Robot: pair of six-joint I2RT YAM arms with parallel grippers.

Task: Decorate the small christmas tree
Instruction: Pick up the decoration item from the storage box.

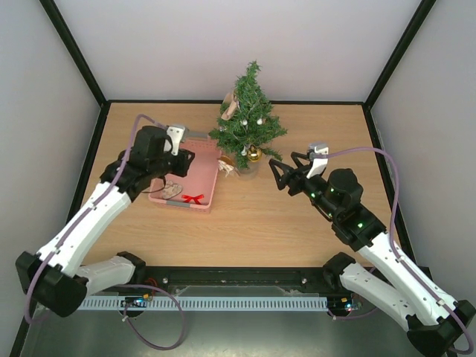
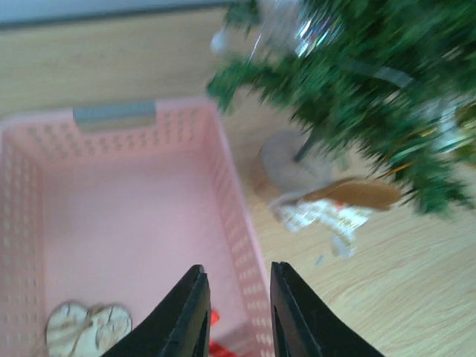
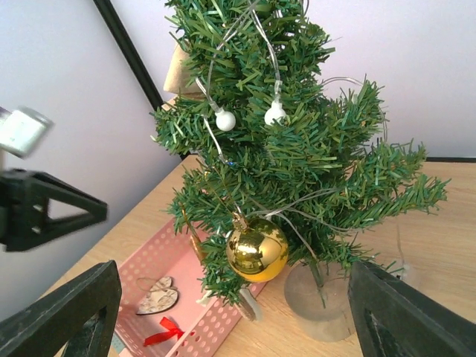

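The small christmas tree (image 1: 249, 123) stands at the back centre on a pale pot (image 3: 316, 301). A gold ball (image 3: 256, 249) hangs low on its front, and a string with white beads (image 3: 225, 119) runs through its branches. My right gripper (image 1: 281, 175) faces the tree from the right, wide open, with the ball (image 1: 253, 154) beyond its fingertips (image 3: 71, 312). My left gripper (image 2: 238, 281) hovers over the right wall of the pink basket (image 2: 134, 223); its jaws stand slightly apart with nothing between them. A wooden heart (image 2: 85, 327) and a red bow (image 3: 165, 332) lie in the basket.
A brown and silver ornament (image 2: 335, 204) lies on the table between the basket (image 1: 212, 195) and the tree's pot (image 2: 286, 160). A pale wooden ornament (image 1: 232, 106) hangs high on the tree's left side. Walls with black frame posts close in the table on three sides.
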